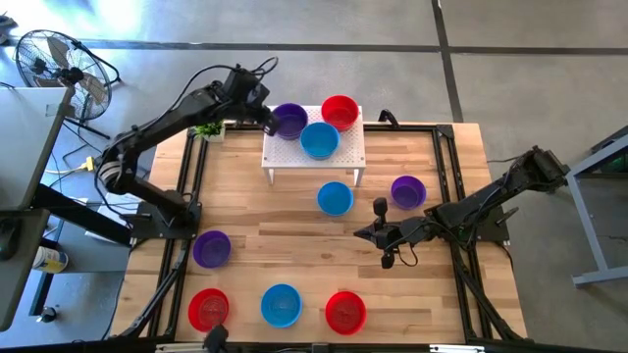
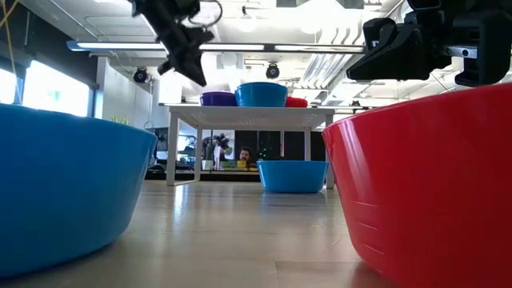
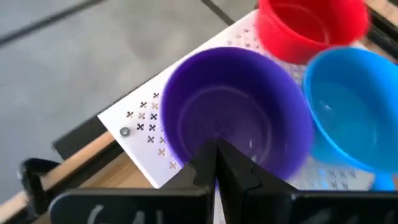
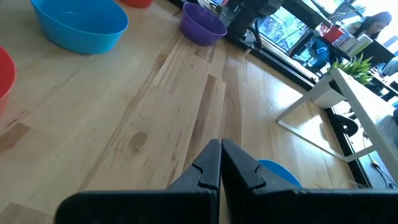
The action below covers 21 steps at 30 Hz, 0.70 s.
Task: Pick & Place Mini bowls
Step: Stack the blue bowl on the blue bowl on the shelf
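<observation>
Three mini bowls stand on the white perforated stand (image 1: 343,157) at the far middle: purple (image 1: 288,120), blue (image 1: 319,140) and red (image 1: 340,111). My left gripper (image 1: 266,118) is shut and empty. It hangs just off the purple bowl's (image 3: 236,106) left rim, its tips (image 3: 216,145) above that rim and clear of it in the low view (image 2: 198,78). Several more bowls sit upright on the table: blue (image 1: 335,198), purple (image 1: 407,191), purple (image 1: 211,249), red (image 1: 208,309), blue (image 1: 282,305), red (image 1: 344,312). My right gripper (image 1: 359,233) waits shut above mid-table.
A small green plant (image 1: 206,128) stands at the stand's left, under my left arm. The black frame rails (image 1: 186,196) run along the table's sides. A blue bowl stands between the stand and the near row of bowls. A fan (image 1: 54,59) stands on the floor beyond the table's left.
</observation>
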Tool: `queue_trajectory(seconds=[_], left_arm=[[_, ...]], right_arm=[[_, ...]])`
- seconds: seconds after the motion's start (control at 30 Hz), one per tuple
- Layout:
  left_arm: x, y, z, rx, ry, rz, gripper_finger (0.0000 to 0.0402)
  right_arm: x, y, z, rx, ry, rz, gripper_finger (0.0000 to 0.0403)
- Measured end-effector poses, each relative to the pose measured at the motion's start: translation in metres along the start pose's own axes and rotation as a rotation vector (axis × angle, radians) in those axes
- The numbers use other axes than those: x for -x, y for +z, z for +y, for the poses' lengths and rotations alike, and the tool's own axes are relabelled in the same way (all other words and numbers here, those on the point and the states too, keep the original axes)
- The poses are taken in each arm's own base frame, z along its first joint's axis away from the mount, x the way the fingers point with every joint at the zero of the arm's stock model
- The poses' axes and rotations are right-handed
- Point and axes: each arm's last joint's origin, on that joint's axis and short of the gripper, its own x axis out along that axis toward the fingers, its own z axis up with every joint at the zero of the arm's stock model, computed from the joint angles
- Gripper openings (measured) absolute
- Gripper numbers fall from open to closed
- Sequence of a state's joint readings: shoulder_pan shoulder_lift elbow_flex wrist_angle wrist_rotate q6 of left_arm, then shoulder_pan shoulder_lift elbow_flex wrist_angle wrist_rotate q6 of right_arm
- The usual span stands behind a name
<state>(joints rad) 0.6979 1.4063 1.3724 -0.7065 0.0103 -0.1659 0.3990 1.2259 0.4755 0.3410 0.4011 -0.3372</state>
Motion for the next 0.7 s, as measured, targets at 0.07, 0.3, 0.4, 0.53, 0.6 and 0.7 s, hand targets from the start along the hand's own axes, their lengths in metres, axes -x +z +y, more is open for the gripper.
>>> queue_trajectory(seconds=[0.07,0.3,0.4,0.53,0.6,0.7], left_arm=[[0.009,-0.004,-0.012,-0.048,0.026,-0.007,0.0009],[0.027,-0.033,-0.059,-0.202,0.052,-0.139,0.0003],[0.032,-0.05,-0.072,-0.256,-0.002,-0.167,0.0001],[0.032,-0.078,-0.087,-0.328,-0.084,-0.192,0.0001],[0.031,-0.095,-0.092,-0.357,-0.125,-0.207,0.0001],[0.025,-0.122,-0.101,-0.412,-0.188,-0.235,0.0001]], right_arm=[[0.0,0.0,0.0,0.0,0.0,0.0,0.0],[0.0,0.0,0.0,-0.019,-0.009,0.003,0.0],[0.0,0.0,0.0,-0.022,-0.01,0.003,0.0],[0.0,0.0,0.0,-0.022,-0.011,0.003,0.0],[0.0,0.0,0.0,-0.022,-0.011,0.003,0.0],[0.0,0.0,0.0,-0.023,-0.011,0.003,0.0]])
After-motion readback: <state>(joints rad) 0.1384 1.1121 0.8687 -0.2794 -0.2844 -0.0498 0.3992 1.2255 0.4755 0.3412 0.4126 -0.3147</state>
